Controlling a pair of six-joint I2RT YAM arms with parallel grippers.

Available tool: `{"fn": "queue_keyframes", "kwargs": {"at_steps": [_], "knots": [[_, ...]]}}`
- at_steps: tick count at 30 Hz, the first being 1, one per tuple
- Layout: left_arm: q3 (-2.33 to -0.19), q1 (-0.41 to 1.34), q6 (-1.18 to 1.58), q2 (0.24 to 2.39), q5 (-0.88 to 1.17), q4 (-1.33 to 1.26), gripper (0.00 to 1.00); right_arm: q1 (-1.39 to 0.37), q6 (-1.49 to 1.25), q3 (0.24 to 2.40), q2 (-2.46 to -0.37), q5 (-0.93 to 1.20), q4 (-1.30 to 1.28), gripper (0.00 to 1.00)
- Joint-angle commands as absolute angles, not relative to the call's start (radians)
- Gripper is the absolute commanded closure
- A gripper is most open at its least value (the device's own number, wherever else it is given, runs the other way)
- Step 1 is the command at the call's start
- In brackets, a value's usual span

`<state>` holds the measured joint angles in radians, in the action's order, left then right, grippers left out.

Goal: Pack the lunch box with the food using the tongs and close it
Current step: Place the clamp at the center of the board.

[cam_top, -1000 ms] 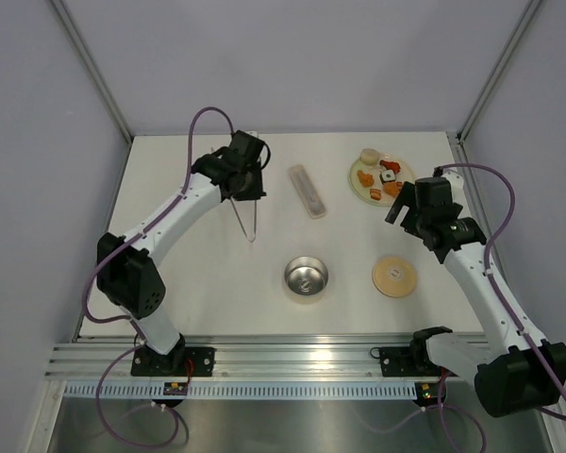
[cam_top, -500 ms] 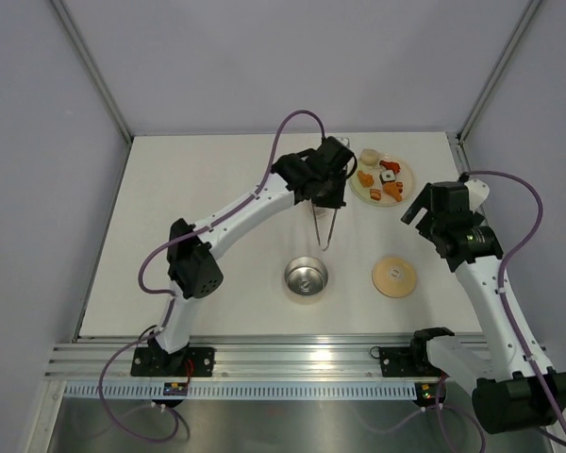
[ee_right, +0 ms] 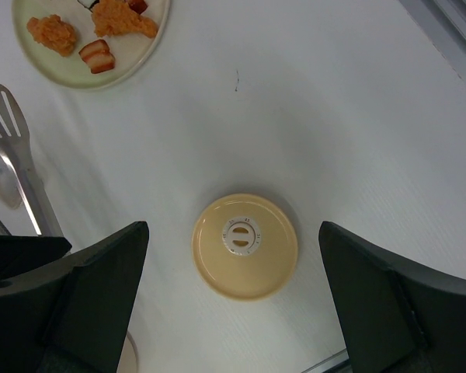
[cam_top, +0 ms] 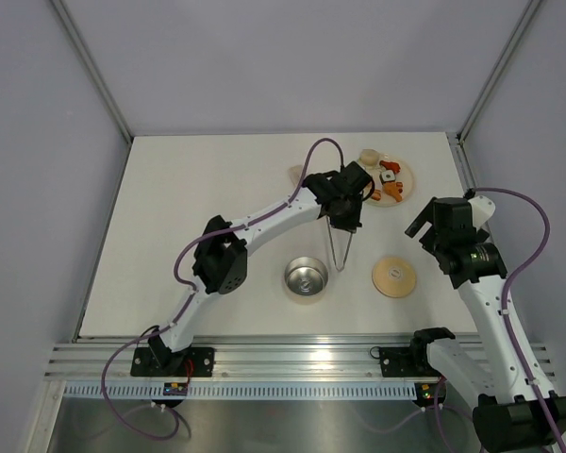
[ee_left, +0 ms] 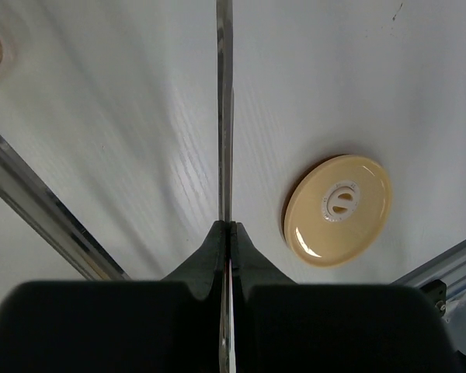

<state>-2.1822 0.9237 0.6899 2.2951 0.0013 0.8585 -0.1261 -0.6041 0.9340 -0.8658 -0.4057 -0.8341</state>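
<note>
tongs (cam_top: pixel 338 253) clamped in l hand (ee_left: pixel 228 233) btwn plate (cam_top: pixel 410 179) & lunch box (cam_top: pixel 306 279); r hand (ee_right: pixel 233 227) wide near lid (ee_right: pixel 245 245).

White desk (cam_top: pixel 189 208), matte, lightly grained. Open lunch box (cam_top: pixel 306 279) upright near front centre. Tan lid (cam_top: pixel 395 276) flat to its right, well apart. Pale plate (ee_right: pixel 58 66) toward far right corner.

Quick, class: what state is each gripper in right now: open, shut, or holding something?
Left gripper: shut, holding the tongs.
Right gripper: open, holding nothing.
</note>
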Motion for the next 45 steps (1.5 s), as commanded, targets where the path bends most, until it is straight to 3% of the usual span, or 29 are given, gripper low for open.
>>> {"fn": "queue_keyframes", "kwargs": {"at_steps": [1, 18, 19, 22, 23, 26, 30, 37, 45], "knots": [[-2.217, 0.945, 0.707, 2.315, 0.041, 0.795, 1.0, -0.121, -0.626, 0.92, -0.861, -0.428, -0.833, 0.0], [-2.197, 0.971, 0.701, 2.368, 0.06, 0.788, 1.0, -0.121, -0.623, 0.911, -0.885, -0.4, -0.815, 0.01], [-2.197, 0.971, 0.701, 2.368, 0.061, 0.787, 0.89, -0.121, -0.623, 0.911, -0.885, -0.397, -0.816, 0.01], [-2.201, 0.969, 0.692, 2.368, 0.063, 0.785, 0.72, -0.121, -0.624, 0.916, -0.884, -0.394, -0.821, 0.0], [-2.203, 0.969, 0.687, 2.367, 0.061, 0.784, 0.61, -0.121, -0.624, 0.916, -0.882, -0.394, -0.821, 0.01], [-2.206, 0.966, 0.68, 2.356, 0.066, 0.781, 0.53, -0.121, -0.624, 0.92, -0.876, -0.394, -0.83, 0.0], [-2.207, 0.965, 0.655, 2.31, 0.071, 0.781, 0.6, -0.121, -0.62, 0.922, -0.87, -0.387, -0.833, 0.0], [-2.162, 0.919, 0.572, 2.073, 0.003, 0.821, 0.58, -0.124, -0.601, 0.896, -0.893, -0.244, -0.801, 0.01], [-1.729, 0.678, 0.598, 1.711, 0.029, 0.721, 0.54, -0.281, -0.603, 0.871, -1.04, -0.187, -0.746, 0.0]]}}
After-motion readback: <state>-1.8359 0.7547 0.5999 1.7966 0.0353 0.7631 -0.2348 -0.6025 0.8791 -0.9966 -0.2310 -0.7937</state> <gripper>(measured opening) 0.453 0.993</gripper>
